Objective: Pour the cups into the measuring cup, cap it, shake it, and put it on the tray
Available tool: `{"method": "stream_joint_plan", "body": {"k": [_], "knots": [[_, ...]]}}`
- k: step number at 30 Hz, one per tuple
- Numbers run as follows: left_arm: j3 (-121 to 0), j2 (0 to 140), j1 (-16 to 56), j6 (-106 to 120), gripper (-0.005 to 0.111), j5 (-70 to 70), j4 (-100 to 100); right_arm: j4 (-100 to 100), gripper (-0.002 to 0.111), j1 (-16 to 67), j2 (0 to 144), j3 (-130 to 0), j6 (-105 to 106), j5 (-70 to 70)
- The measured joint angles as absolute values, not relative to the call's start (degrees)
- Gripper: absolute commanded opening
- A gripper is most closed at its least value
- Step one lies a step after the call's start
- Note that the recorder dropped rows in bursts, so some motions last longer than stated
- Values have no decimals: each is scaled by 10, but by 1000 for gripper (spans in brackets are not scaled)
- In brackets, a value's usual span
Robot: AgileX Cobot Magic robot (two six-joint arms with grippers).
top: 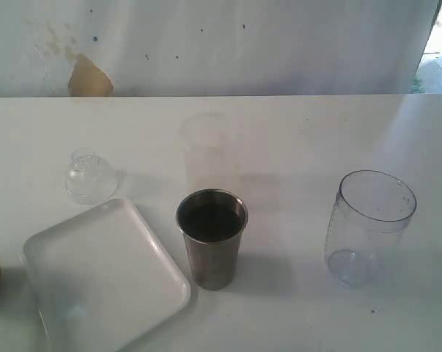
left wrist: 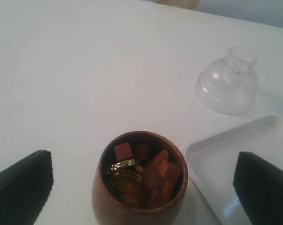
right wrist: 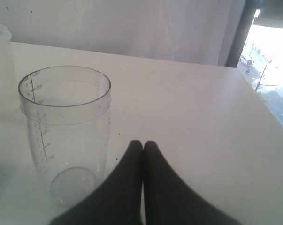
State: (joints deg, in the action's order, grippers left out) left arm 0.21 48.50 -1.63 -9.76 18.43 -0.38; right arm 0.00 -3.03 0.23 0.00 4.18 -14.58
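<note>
Wooden cup (left wrist: 139, 180): upright on the counter (top: 294, 132) beside a corner of the tray (left wrist: 221, 157), holding brown blocks, unpoured.
Left claw (left wrist: 143, 158): spread wide astride that cup, gripping nothing, seemingly poised to close on it.
Right claw (right wrist: 142, 145): pressed shut, empty, near the measuring cup (right wrist: 64, 136).
Measuring cup: upright, empty, open-mouthed, ready to receive.
Steel tumbler (top: 212, 246): between tray and measuring cup.

We see the white counter (top: 301, 125) bearing the tray (top: 96, 282) at seven o'clock, steel tumbler (top: 212, 249) at centre, measuring cup (top: 369, 227) at four, dome lid (top: 91, 176) at ten, frosted cup (top: 204, 147) at twelve.
</note>
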Motion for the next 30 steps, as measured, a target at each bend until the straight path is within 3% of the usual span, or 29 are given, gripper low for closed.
{"method": "stream_joint_plan", "body": {"k": [9, 30], "knots": [[1, 620, -16, -144, 105, 279, 116, 0, 0, -30, 2, 0, 42, -146], [0, 835, -16, -30, 105, 437, -19, 0, 0, -30, 2, 0, 42, -146]]}}
